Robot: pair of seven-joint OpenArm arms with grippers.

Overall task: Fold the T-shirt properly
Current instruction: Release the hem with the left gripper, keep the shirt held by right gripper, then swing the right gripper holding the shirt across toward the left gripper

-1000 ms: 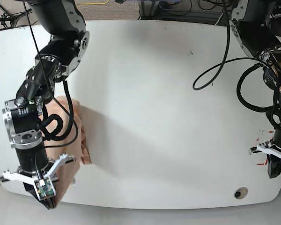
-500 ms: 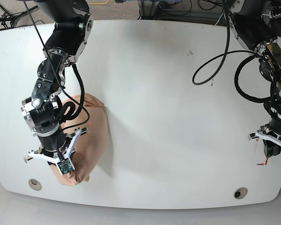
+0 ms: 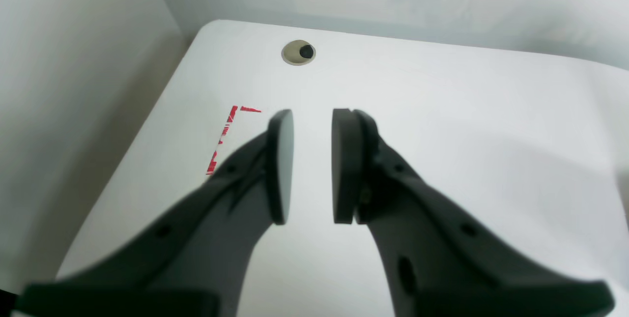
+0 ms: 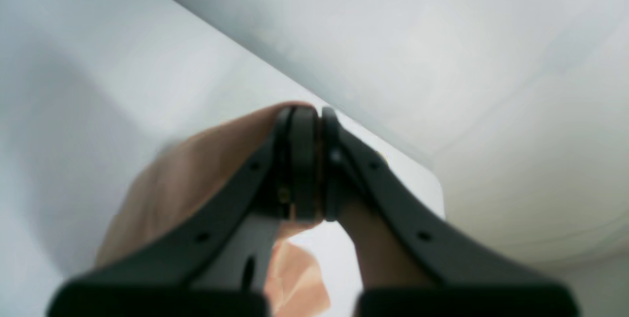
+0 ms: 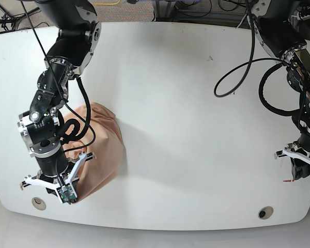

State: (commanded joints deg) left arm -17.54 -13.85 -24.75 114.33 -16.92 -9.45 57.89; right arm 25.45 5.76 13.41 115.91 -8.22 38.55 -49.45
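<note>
The white table (image 5: 186, 129) is mostly bare. The T-shirt (image 5: 101, 150) sits near its front corner on the right arm's side, bunched into a rounded lump, so by this judgement no neat fold is made yet: spreading flat and folding remain. The right gripper (image 4: 307, 159) is clamped on a bunch of the cloth. The left gripper (image 3: 310, 164) hangs with its jaws apart, holding nothing, above red tape marks (image 3: 223, 135) and a small round hole (image 3: 298, 52).

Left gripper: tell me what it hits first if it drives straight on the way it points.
Probably the bare white table. The left gripper is open and empty, angled down at the tabletop near the red tape marks; depth is unclear.
</note>
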